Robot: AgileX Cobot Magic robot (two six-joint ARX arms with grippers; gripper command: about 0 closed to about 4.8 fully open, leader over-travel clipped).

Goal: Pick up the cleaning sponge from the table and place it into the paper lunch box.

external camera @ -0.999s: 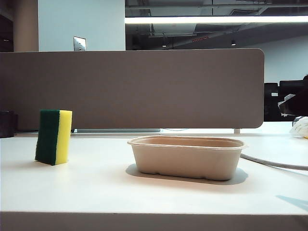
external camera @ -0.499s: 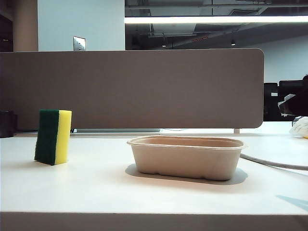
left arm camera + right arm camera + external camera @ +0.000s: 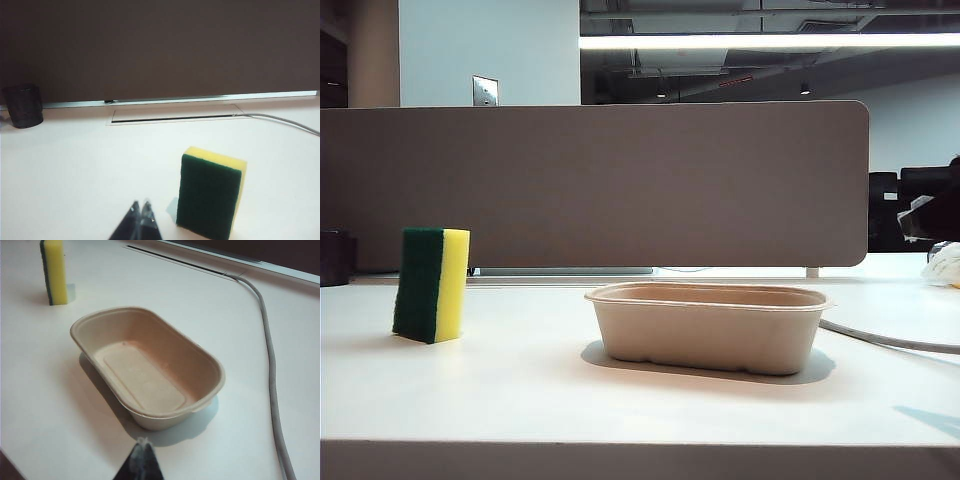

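Sponge (image 3: 431, 285) stands on end at left of the exterior frame, on the white table (image 3: 520, 390), well apart from the lunch box (image 3: 710, 325), which sits center-right. Long axis of the sponge is vertical; green scouring face points left, yellow foam toward the box. Box looks empty in the right wrist frame.

Only the right gripper shows in the exterior frame, at the far right edge. Left gripper (image 3: 140, 212) appears only as two dark tips at the bottom edge of the left wrist frame, pressed together, clenched on nothing. Sponge (image 3: 210, 192) sits just beside those tips, lower right of that frame, green face toward the camera, not touching them.

Right gripper (image 3: 142, 447) tips show at the bottom center of the right wrist frame, also looking pinched together and empty. Box (image 3: 150, 367) fills the middle of that frame ahead of the tips; sponge (image 3: 55, 270) is far off in the upper left corner.

Judgement: left gripper is clearly the nearer one to the sponge, so it likely makes the pick. It would need to spread its fingers first, then line up across the thin green-to-yellow thickness. Tall narrow stance means a nudge could topple the sponge. Nothing picked yet; task at its start. Gray cable (image 3: 267, 340) runs beside the box, out of the path.
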